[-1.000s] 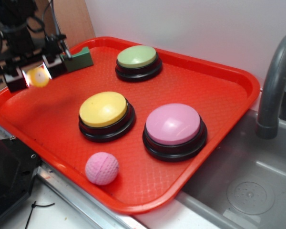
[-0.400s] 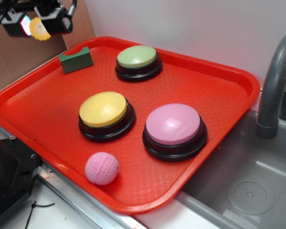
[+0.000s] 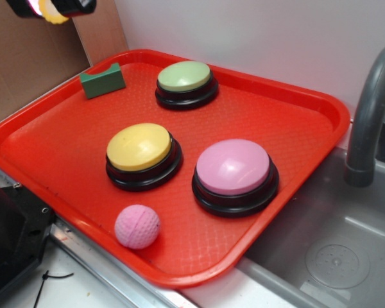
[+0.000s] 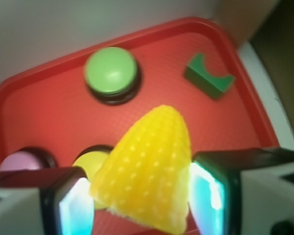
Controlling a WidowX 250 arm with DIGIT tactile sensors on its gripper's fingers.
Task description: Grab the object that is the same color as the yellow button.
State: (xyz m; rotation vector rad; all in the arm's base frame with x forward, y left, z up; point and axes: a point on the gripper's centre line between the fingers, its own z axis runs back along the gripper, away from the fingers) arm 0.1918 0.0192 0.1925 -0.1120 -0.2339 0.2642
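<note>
One gripper (image 4: 142,196) clamps corn (image 4: 147,176) (above tray (image 4: 49,112)).

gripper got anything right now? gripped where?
Yes. The gripper is shut on the yellow toy corn piece, its pads pressing the bumpy sides at the wide end; the tapered tip sticks out past the fingers, well above the red tray.

Three buttons (image 3: 143,149), ball (image 3: 137,226) and block (image 3: 102,80) on tray (image 3: 308,122); sink (image 3: 337,256) right of tray
</note>
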